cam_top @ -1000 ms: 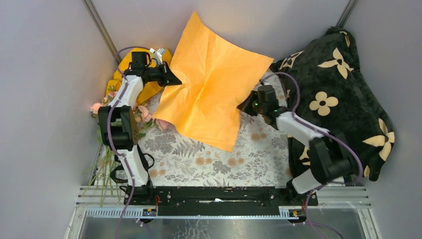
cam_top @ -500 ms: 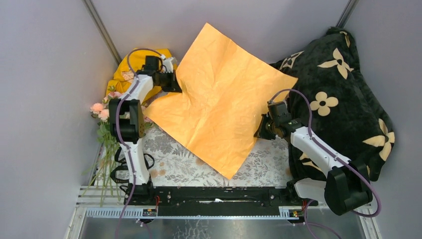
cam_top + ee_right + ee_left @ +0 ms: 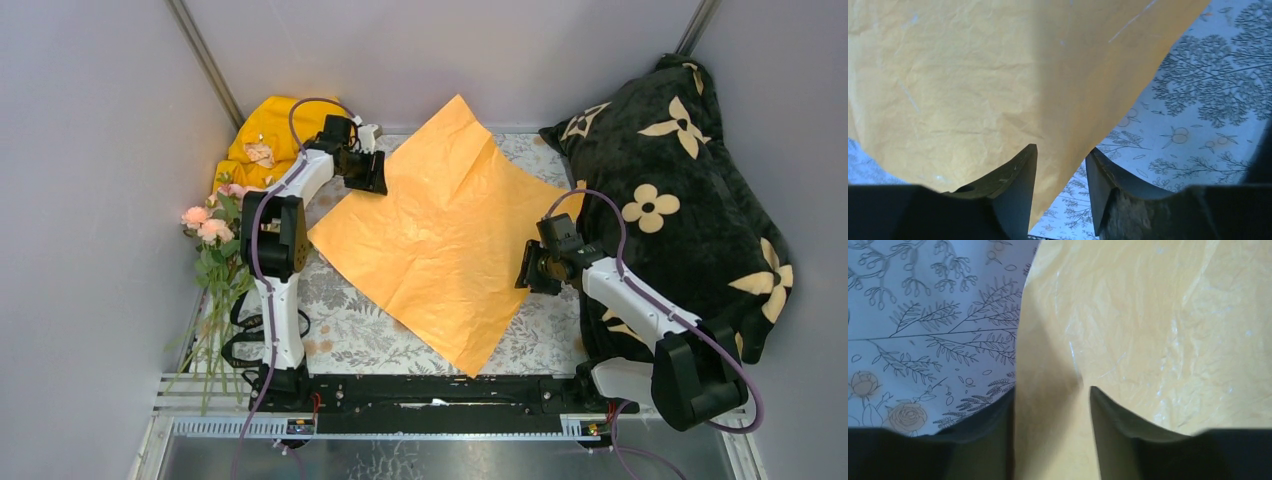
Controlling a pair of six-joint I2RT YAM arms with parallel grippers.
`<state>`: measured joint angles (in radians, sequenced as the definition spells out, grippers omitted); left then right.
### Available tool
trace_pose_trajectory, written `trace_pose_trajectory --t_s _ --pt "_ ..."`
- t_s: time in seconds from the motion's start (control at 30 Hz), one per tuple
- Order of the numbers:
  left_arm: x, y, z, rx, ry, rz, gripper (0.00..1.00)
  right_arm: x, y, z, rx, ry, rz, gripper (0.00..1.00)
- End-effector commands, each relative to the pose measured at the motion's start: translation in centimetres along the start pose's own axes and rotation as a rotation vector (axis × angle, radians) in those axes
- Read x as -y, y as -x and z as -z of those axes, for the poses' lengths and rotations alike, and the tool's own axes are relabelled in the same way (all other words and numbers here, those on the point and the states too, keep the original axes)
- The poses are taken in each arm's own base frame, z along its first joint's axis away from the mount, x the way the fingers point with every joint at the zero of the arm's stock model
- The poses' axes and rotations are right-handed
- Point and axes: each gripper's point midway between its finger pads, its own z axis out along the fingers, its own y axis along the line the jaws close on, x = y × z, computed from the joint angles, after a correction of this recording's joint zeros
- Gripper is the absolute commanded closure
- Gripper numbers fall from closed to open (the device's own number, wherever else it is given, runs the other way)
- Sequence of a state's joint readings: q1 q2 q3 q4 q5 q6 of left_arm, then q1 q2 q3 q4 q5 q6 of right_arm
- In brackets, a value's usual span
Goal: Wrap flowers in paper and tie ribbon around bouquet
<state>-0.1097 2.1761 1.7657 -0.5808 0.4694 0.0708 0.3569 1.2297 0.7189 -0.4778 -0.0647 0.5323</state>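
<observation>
The orange paper point(image 3: 440, 230) lies spread over the tablecloth as a diamond, its far corner still raised, one corner pointing at me. My left gripper point(image 3: 366, 171) stands open at the sheet's far left edge. In the left wrist view that edge of the paper point(image 3: 1148, 315) runs loosely between the parted fingers of the left gripper point(image 3: 1051, 392). My right gripper point(image 3: 530, 270) is open at the sheet's right edge. The right wrist view shows the paper point(image 3: 973, 75) slack between the jaws of the right gripper point(image 3: 1062, 148). The pink flowers point(image 3: 208, 228) lie along the left wall, stems toward me. The black ribbon lies in loops by the left arm's base.
A yellow cloth point(image 3: 262, 135) is bunched in the far left corner behind the left arm. A black pillow point(image 3: 680, 200) with cream flower shapes fills the right side, close to the right arm. The floral tablecloth point(image 3: 350, 330) shows around the paper.
The paper, held up and tilted before, has come most of the way down to the table. Both grippers have opened and let go of its edges. The left gripper moved down, the right one toward me.
</observation>
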Motion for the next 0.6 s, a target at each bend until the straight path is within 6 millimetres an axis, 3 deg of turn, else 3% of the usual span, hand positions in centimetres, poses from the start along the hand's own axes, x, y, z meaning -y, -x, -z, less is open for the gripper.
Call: trace_pose_trajectory --t_s 0.0,0.1,0.23,0.33,0.47,0.57 --pt "-0.4 2.5 1.2 0.06 0.056 -0.047 0.34 2.2 0.9 1.3 0.058 -0.12 -0.005 0.48" --pt "-0.1 4.5 2.9 0.105 0.087 -0.075 0.22 3.0 2.3 3.5 0.152 -0.171 -0.013 0.39" --pt "1.3 7.2 7.2 0.162 0.116 -0.134 0.15 3.9 3.8 5.9 0.244 -0.224 0.003 0.37" --pt "2.7 6.7 10.9 0.158 0.13 -0.204 0.09 3.1 3.8 6.5 0.241 -0.181 0.029 0.38" --pt "1.3 1.9 15.4 0.053 0.247 -0.254 0.05 1.0 3.9 6.5 0.234 -0.076 0.063 0.41" --pt "-2.4 -3.0 19.3 -0.028 0.41 -0.237 0.06 -0.4 4.0 6.5 0.234 -0.016 0.09 0.44"
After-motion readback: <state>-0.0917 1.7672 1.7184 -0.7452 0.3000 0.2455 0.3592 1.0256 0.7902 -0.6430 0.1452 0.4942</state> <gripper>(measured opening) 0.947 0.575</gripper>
